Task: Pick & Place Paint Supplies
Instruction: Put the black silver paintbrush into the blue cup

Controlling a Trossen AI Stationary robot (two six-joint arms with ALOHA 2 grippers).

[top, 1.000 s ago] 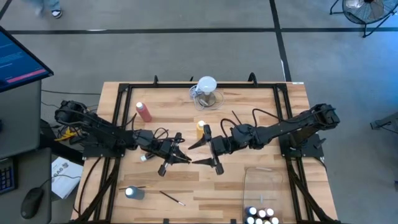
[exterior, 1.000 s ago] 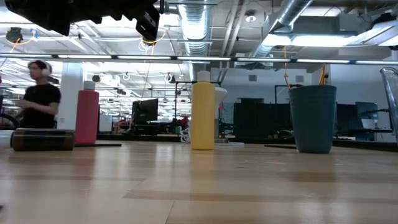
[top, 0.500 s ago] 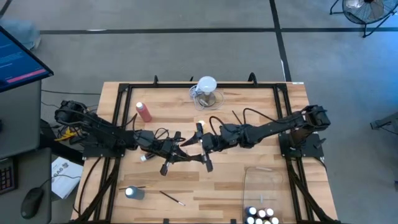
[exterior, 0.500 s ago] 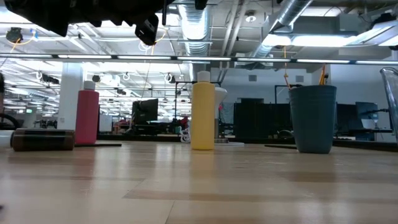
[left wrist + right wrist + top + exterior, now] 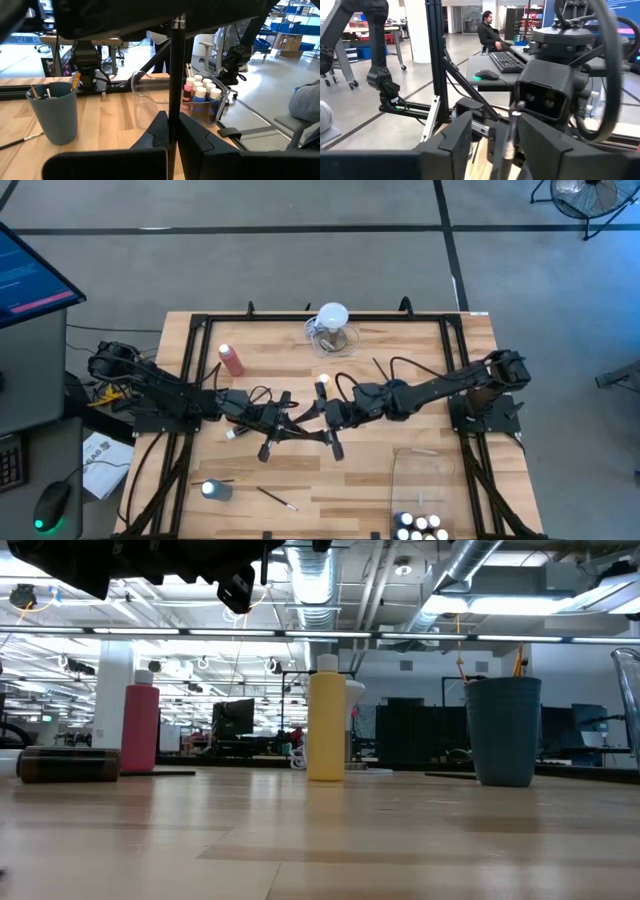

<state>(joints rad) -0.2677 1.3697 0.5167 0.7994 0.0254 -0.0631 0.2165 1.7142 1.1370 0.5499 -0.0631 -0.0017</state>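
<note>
My left gripper (image 5: 290, 420) (image 5: 173, 120) is at mid-table, shut on a thin dark paintbrush (image 5: 175, 75). My right gripper (image 5: 325, 423) (image 5: 495, 131) faces it from the table's right. It is open, with a finger on each side of the paintbrush (image 5: 511, 132); I see no touch. The yellow bottle (image 5: 322, 385) (image 5: 326, 720) stands just beyond the grippers. The pink-red bottle (image 5: 231, 360) (image 5: 140, 728) stands at far left. Another brush (image 5: 275, 498) lies flat near the near edge. My left gripper pinches the paintbrush's shaft (image 5: 174, 111) between its two fingers. The brush sticks out past the fingertips toward my right gripper and is lifted clear of the table. Which end of the brush the fingers hold does not show.
A blue-grey cup with brushes (image 5: 213, 490) (image 5: 54, 112) stands under my right arm. A clear bin (image 5: 420, 480) (image 5: 145, 100) at near right holds white-capped bottles (image 5: 200, 92). A lamp-like thing with a white round top (image 5: 332, 328) sits by the far edge. A black frame rims the table.
My right gripper has moved toward the table's left, up to my left gripper, and now stands open around the held paintbrush. My left gripper has kept still with the brush. A person behind the table in the low view has walked out of sight.
</note>
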